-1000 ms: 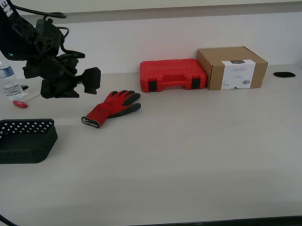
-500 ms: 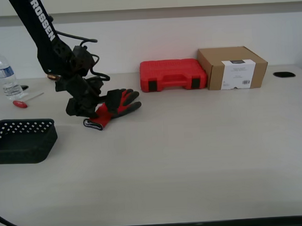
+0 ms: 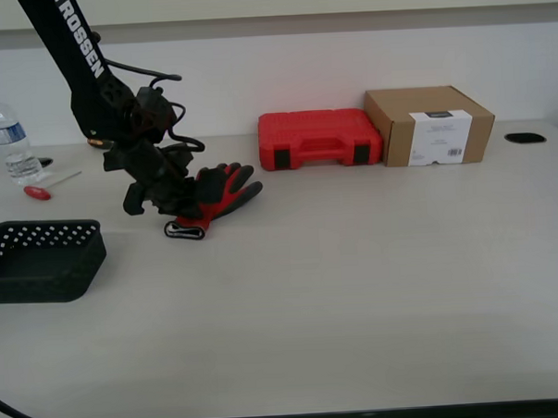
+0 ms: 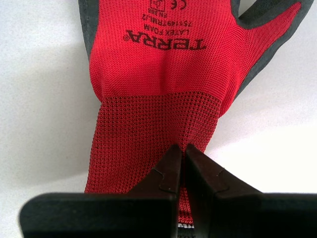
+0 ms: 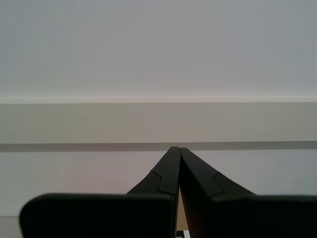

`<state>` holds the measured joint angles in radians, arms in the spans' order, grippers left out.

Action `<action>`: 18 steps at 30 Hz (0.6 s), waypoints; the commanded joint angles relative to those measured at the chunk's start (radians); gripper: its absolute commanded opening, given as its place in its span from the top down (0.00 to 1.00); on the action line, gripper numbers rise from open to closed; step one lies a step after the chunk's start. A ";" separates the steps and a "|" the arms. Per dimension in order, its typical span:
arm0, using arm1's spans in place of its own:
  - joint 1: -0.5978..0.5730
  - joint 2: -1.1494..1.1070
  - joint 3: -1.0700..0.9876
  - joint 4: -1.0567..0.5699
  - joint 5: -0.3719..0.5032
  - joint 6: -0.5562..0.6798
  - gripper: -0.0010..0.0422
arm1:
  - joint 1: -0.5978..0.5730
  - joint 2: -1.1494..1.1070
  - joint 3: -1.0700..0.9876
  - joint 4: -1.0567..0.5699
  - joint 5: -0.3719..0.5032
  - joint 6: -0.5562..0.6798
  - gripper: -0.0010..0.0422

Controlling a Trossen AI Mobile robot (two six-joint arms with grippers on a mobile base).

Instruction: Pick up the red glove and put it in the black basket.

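While my first gripper (image 4: 184, 148) pinches the knit cuff of the red work glove with dark grey coated palm and fingertips (image 4: 158, 74), its two black fingers (image 4: 171, 171) are drawn almost together with a fold of the red cuff between them. Seen from the exterior view, the black first arm (image 3: 78, 65) slopes down from above and bends at the wrist, so my first gripper (image 3: 179, 216) sits low over the pale flat table (image 3: 357, 298) at the cuff end of the red glove (image 3: 218, 191), whose fingers point away toward the rigid red plastic case with black latches (image 3: 320, 138). Next to that case, on the side away from the glove, stands a brown cardboard box with a white label (image 3: 430, 125). On the glove's other side, well apart from it and nearer the camera, lies the shallow black plastic basket with rows of small holes (image 3: 40, 261), with bare table between the two. Beyond the basket stand a clear plastic water bottle (image 3: 7, 137) and a small red-handled tool (image 3: 39, 191). My second gripper (image 5: 178, 151) is clenched on nothing, its tips meeting in front of a plain pale wall (image 5: 158, 49).
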<state>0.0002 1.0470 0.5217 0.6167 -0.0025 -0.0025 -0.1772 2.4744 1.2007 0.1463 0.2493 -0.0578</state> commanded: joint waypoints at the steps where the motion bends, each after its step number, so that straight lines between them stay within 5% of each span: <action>1: 0.000 0.000 0.002 0.003 0.000 0.003 0.98 | -0.001 0.001 0.000 -0.003 -0.002 0.013 0.95; 18: 0.000 0.000 0.002 0.003 0.000 0.003 0.98 | -0.005 -0.089 -0.010 -0.150 -0.084 0.085 0.98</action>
<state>-0.0010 1.0470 0.5217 0.6170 -0.0025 -0.0025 -0.1810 2.4065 1.1934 0.0063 0.1661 0.0246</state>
